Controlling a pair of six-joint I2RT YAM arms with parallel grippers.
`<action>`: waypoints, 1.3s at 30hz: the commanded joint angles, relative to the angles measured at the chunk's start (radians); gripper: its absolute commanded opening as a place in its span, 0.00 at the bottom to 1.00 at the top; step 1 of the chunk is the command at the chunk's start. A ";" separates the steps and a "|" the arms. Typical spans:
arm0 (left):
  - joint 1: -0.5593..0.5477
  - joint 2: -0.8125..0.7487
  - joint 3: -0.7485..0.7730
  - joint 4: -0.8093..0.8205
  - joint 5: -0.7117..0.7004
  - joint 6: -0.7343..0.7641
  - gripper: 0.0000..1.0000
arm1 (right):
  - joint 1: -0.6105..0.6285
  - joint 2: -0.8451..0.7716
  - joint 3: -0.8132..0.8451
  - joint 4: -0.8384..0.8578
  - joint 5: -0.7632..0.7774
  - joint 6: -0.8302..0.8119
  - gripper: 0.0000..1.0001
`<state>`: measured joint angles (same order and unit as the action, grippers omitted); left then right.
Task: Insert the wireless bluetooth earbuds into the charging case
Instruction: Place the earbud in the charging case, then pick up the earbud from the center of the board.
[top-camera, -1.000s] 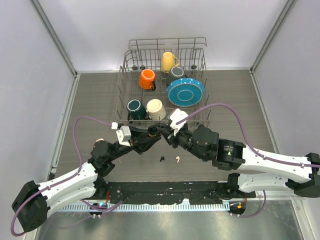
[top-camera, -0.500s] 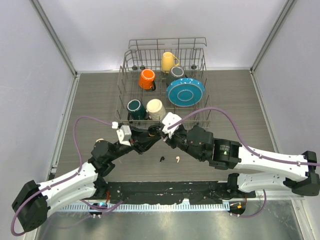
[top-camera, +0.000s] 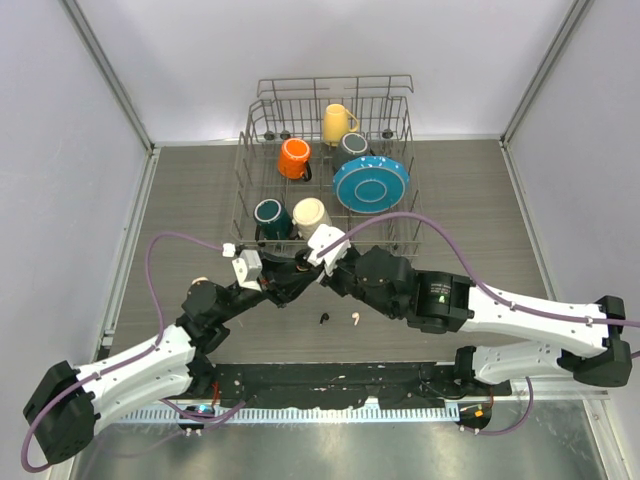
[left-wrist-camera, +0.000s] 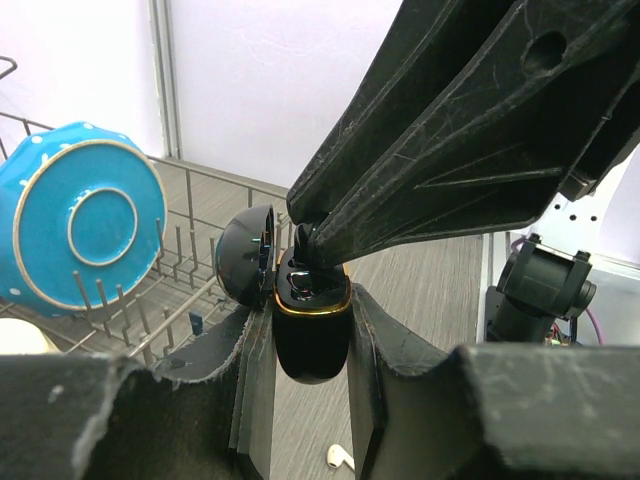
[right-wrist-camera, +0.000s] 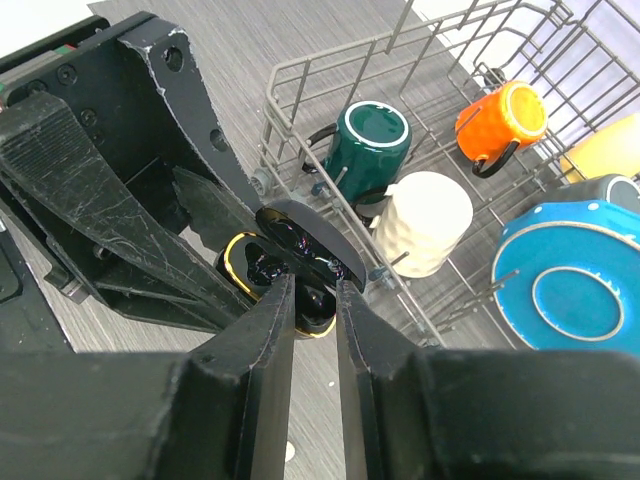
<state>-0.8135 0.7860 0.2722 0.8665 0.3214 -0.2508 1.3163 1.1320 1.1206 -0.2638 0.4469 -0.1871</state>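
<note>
**Q.** Where do we find the task's parts?

**A.** We mark the charging case (left-wrist-camera: 312, 350), black with a gold rim and its lid hinged open, held up off the desk (top-camera: 190, 200). The left end effector (left-wrist-camera: 310, 315) is closed on the case's body, one finger on each flank. The right end effector (right-wrist-camera: 315, 290) comes down on the case's mouth with its fingers drawn nearly together. A small dark piece at their tips may be an earbud, but we cannot tell. On the near side of the case, loose on the desk, lie a black earbud (top-camera: 322, 319) and, just beside it, a white earbud (top-camera: 355, 320).

**Q.** What could go wrong from here?

**A.** We judge three risks. A stem could meet the gold rim off-axis and jam. Downward pressure could slide the case within its side grip. The right fingers, just beside the open lid, could knock it.

**Q.** And the room to move?

**A.** Beyond the case, the dish rack (top-camera: 243, 170) and its cream mug (top-camera: 312, 216) stand near. We would therefore withdraw toward the arm bases, where open desk lies around the loose earbuds.
</note>
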 joint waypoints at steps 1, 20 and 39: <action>-0.003 0.001 0.028 0.088 -0.016 0.024 0.00 | 0.008 0.026 0.080 -0.083 -0.036 0.084 0.11; -0.003 -0.002 0.010 0.083 -0.018 0.030 0.00 | -0.008 -0.119 0.088 0.133 0.160 0.301 0.77; -0.003 -0.235 -0.004 -0.144 -0.097 0.119 0.00 | -0.048 -0.167 -0.017 -0.442 0.264 1.150 0.68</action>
<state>-0.8143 0.6205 0.2626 0.7952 0.2691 -0.1852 1.2678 0.9657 1.1976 -0.5514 0.7498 0.6529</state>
